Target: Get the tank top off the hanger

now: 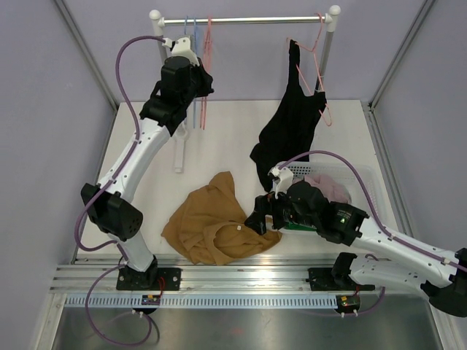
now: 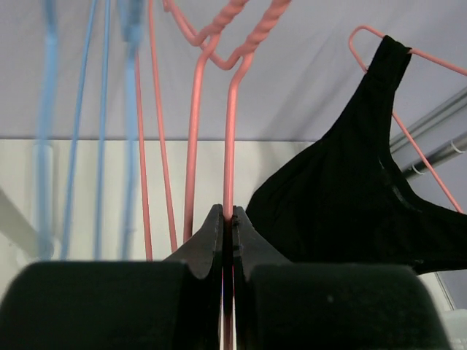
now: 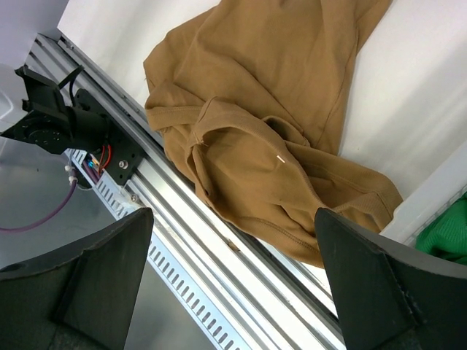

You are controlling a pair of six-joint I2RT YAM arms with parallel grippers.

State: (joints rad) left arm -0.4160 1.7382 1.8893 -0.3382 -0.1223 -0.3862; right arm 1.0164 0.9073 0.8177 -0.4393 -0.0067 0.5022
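Note:
A black tank top [image 1: 288, 131] [image 2: 350, 197] hangs by both straps from a pink hanger [image 1: 319, 65] [image 2: 372, 33] at the right end of the clothes rail. My left gripper [image 1: 198, 80] [image 2: 228, 215] is up at the rail's left end, shut on the wire of another, bare pink hanger [image 1: 206, 73] [image 2: 232, 131]. A brown garment [image 1: 215, 222] [image 3: 277, 109] lies crumpled on the table near the front. My right gripper [image 1: 257, 219] [image 3: 233, 219] hovers open over its right edge with nothing between the fingers.
Blue hangers [image 1: 191, 44] [image 2: 73, 131] hang beside the bare pink one on the rail [image 1: 241, 20]. A clear bin [image 1: 365, 175] at the right holds pink and green clothes [image 3: 445, 233]. An aluminium rail [image 1: 241, 277] [image 3: 219, 240] runs along the table's front edge.

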